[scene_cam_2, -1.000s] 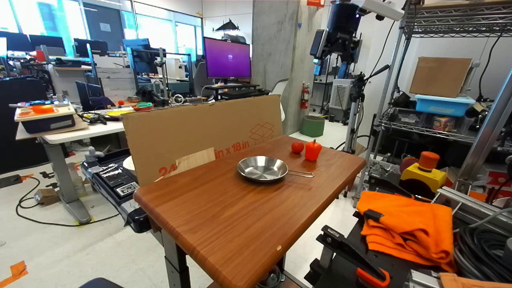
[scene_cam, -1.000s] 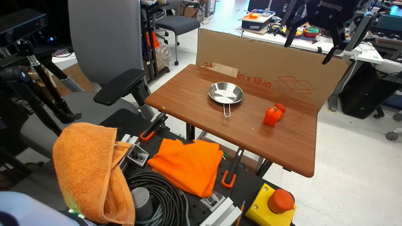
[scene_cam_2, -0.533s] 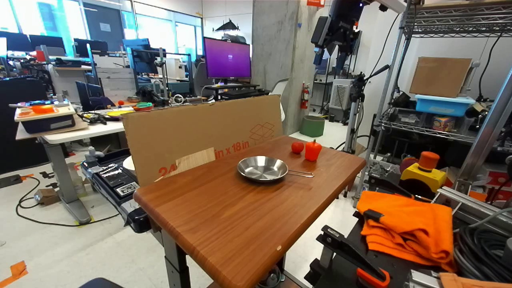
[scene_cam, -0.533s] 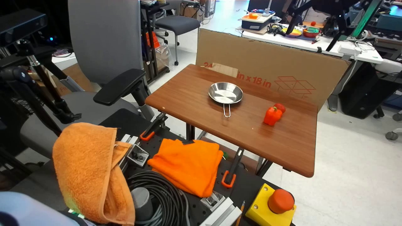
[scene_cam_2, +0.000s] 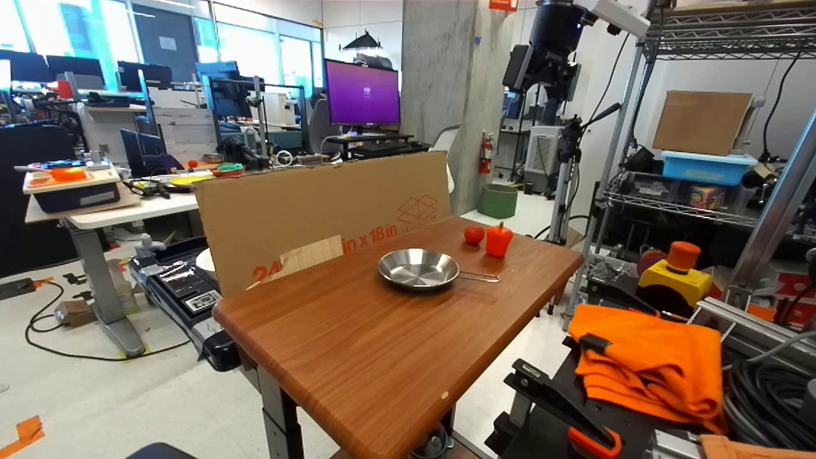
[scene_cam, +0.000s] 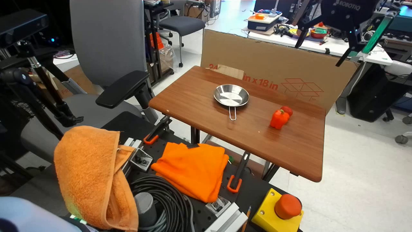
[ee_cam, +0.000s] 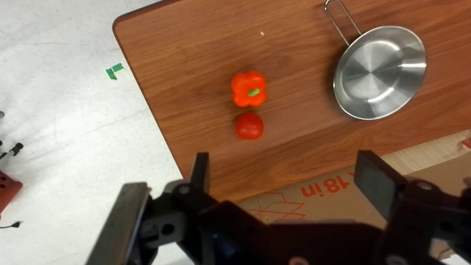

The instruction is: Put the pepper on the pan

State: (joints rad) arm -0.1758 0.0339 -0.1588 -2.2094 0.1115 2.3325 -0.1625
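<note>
Approaching the pepper (ee_cam: 248, 89) looked like the current step, with the pickup not yet made. The pepper stood upright on the desk (ee_cam: 191, 55), at the upper middle of the wrist view, and the pan (ee_cam: 381, 73) sat at the upper right, bowl facing up. The hand (scene_cam: 316, 56) hung well above the desk, at the upper right of both exterior views, its fingers (ee_cam: 375, 184) spread wide with nothing between them. Next, it seemed, the hand had to come down and across to the pepper, one finger at either side. The tomato (ee_cam: 250, 126) lay just below the pepper in the wrist view, a thin gap apart, so closing from left and right appeared safer than from top and bottom, which might have nudged it. Bare desk ran between the pepper and the pan, and the handle (ee_cam: 337, 29) pointed to the top of that view, off the straight path; the carry probably needed only a lift over the pan's side. There the desk's left edge slanted from the upper left down toward the lower middle, with floor (ee_cam: 92, 147) beyond, and the pepper stood well in from it. Cardboard (scene_cam: 276, 62) rose along the lower-right edge, where a low swing could have brushed it.
</note>
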